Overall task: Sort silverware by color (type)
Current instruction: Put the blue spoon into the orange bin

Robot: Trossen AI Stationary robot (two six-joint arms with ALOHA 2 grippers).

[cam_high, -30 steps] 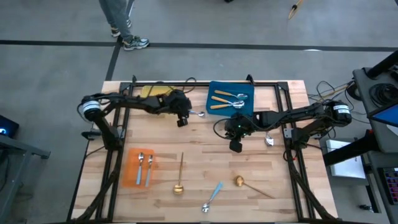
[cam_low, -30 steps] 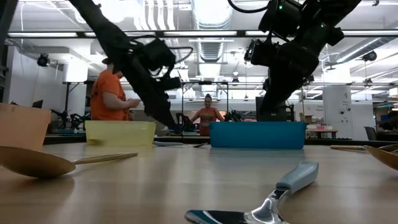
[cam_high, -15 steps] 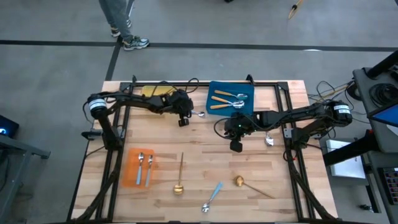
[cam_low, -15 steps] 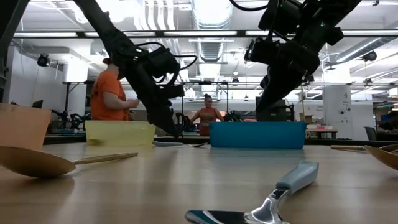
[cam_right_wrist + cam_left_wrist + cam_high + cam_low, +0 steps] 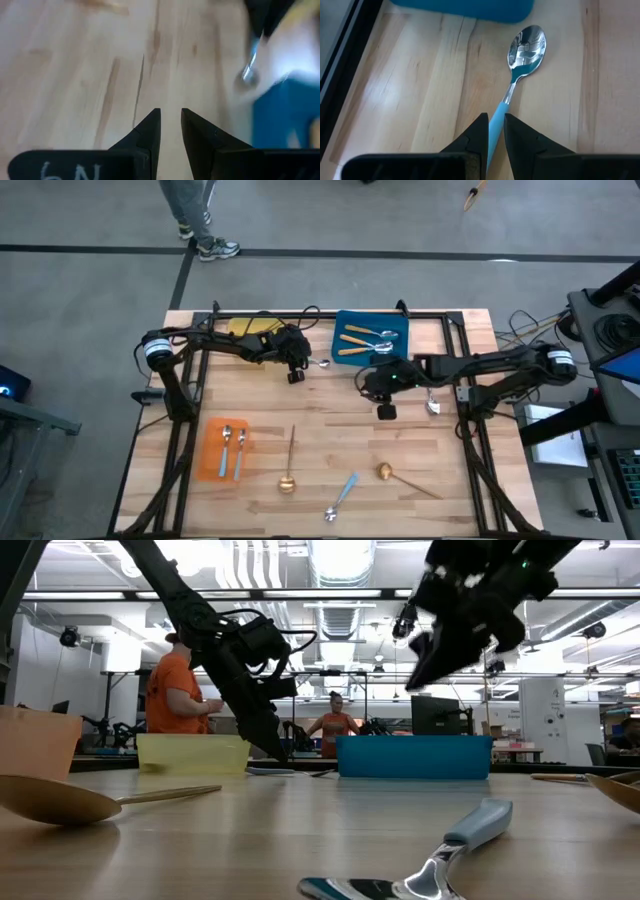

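Blue-handled spoon (image 5: 519, 70): lies on the table (image 5: 330, 440) just beside the blue tray (image 5: 372, 340), bowl toward the tray, its handle running between the fingers of the left gripper (image 5: 493, 131), which are drawn in close against it, gripping or about to. Risk, as judged: the hold is near the neck end of a thin, slick handle, so the spoon may swivel or slip free on lifting; a drop beside the tray wall would leave it awkward to re-grasp. Second risk: the blue tray already holds orange-handled spoons (image 5: 356, 338), while the orange tray (image 5: 212, 448) near the front left holds two blue-handled ones (image 5: 233, 450), so tray colour is no guide to the right destination, and setting this spoon in the nearest tray would mix types. Right gripper (image 5: 170, 131): raised over bare wood near the table's middle, fingers nearly together, nothing between them; it sits near the left arm's likely path across the table, so a collision is possible if both move at once. Remaining pieces: another spoon (image 5: 432, 404) by the right edge, a gold spoon (image 5: 289, 465) front centre, a second gold spoon (image 5: 400, 475) front right, a blue-handled spoon (image 5: 341, 496) at the front edge. Yellow tray (image 5: 248, 328): rear left, partly under the left arm; contents cannot be told.
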